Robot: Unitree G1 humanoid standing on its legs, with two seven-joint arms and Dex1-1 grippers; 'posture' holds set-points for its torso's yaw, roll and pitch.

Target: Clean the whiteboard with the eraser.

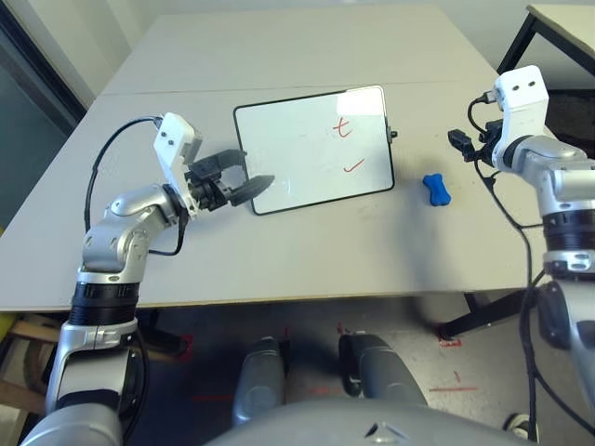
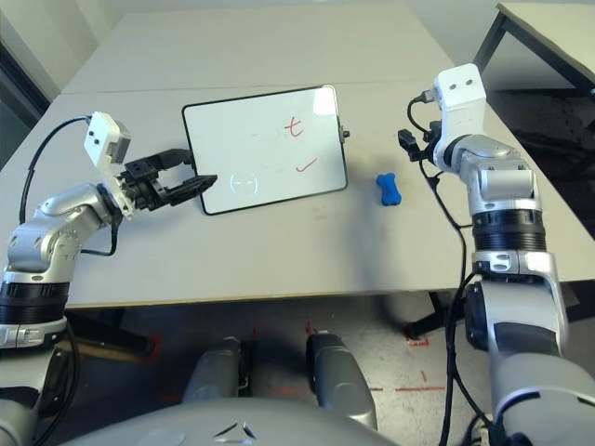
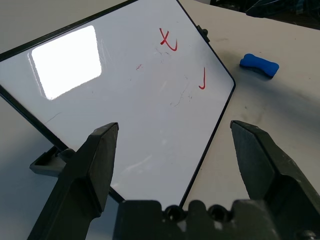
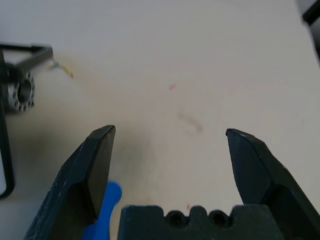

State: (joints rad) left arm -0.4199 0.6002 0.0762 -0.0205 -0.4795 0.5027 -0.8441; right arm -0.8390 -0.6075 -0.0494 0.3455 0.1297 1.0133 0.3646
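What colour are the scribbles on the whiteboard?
Red. The scribbles on the whiteboard show best in the left wrist view.

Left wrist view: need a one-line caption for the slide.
Open left gripper poised over the near corner of the whiteboard, red marks unerased, blue eraser lying on the table beyond.

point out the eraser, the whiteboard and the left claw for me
eraser point(image 1: 436, 190): left eye view, middle of the blue block.
whiteboard point(image 1: 297, 158): left eye view, bare white face left of the red marks.
left claw point(image 3: 172, 150): left wrist view, midway between its open fingertips.
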